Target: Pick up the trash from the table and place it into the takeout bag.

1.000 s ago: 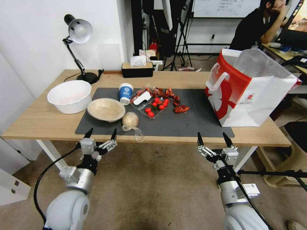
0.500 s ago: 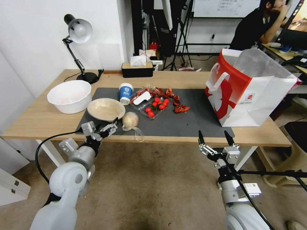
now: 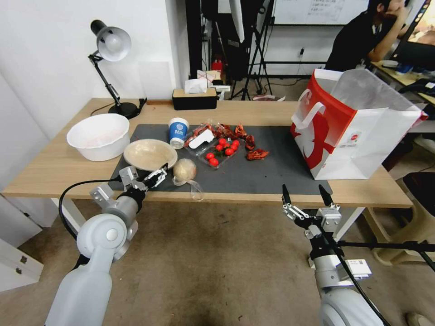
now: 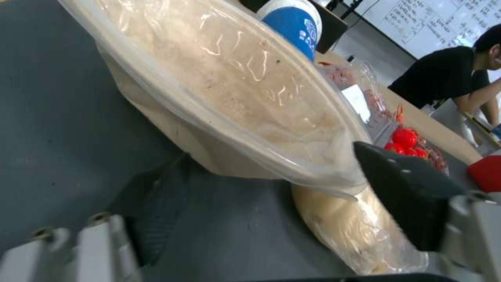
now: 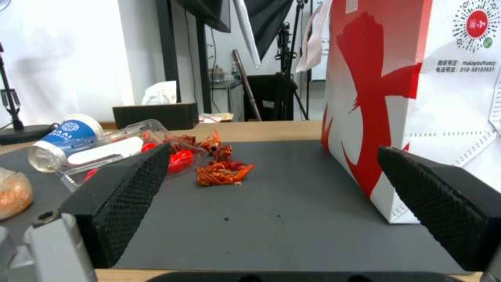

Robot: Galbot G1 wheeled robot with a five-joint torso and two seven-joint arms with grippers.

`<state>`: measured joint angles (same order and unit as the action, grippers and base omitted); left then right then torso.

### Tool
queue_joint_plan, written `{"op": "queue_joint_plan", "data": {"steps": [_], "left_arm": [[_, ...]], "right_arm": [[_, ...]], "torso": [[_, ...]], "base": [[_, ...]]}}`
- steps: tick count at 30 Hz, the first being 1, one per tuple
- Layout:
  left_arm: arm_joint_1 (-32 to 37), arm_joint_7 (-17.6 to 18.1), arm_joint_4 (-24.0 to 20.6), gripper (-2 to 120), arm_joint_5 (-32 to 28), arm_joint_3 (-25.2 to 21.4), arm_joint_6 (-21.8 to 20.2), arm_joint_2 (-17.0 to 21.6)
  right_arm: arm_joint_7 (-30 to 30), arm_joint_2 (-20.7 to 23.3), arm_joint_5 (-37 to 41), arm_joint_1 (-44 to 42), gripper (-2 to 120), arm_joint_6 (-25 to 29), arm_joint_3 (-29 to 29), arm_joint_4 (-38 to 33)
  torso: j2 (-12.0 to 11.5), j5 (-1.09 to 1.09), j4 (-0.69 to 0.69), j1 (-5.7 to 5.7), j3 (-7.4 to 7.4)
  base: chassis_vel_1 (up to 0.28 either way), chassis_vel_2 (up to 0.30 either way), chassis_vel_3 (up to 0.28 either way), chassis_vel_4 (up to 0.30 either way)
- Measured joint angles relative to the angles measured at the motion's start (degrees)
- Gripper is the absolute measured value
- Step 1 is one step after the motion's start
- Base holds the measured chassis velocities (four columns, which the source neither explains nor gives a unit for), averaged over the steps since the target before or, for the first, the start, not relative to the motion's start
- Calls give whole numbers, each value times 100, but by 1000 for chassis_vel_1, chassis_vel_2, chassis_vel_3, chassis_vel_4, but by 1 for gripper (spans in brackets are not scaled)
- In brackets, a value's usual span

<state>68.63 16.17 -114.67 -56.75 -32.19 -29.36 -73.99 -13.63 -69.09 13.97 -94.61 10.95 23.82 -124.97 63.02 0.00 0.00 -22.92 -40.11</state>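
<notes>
Left claw (image 3: 148,175) open at the mat's near edge, fingers straddling the beige shallow bowl's (image 3: 150,155) rim. Up close from the left wrist: clear film over that bowl (image 4: 219,98). Right claw (image 3: 305,194) open, hanging before the table (image 3: 59,172). Takeout bag (image 3: 353,127) upright on the right.

Even, bright indoor light falls from above, so shadows on the worktop (image 3: 272,113) are soft and short. The head view bows straight lines toward its edges. Glare streaks the clear film over the beige bowl (image 4: 235,98) in the left wrist view, where the nearest surfaces are soft. The white wall (image 5: 62,58) in the right wrist view is washed out.
</notes>
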Motion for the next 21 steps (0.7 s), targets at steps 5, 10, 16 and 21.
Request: {"op": "queue_joint_plan", "data": {"steps": [5,10,16,21], "left_arm": [[0,-3,9,57,32,1,-1,20],[-6,-15,16,38,53,7,-1,62],[-5,-43,-1,19,71,8,-1,115],[-4,-64,-15,5,102,12,-1,129]], "right_arm": [[0,-14,-9,2,99,1,-5,0],[1,-32,-22,5,99,1,-17,2],[1,-37,-24,6,99,2,-19,8],[1,-44,-24,14,99,2,-21,14]], "torso": [[0,0,0,0,0],[1,0,0,0,0],[1,0,0,0,0],[1,0,0,0,0]], "base": [[0,0,0,0],[0,0,0,0],[0,0,0,0],[0,0,0,0]]}}
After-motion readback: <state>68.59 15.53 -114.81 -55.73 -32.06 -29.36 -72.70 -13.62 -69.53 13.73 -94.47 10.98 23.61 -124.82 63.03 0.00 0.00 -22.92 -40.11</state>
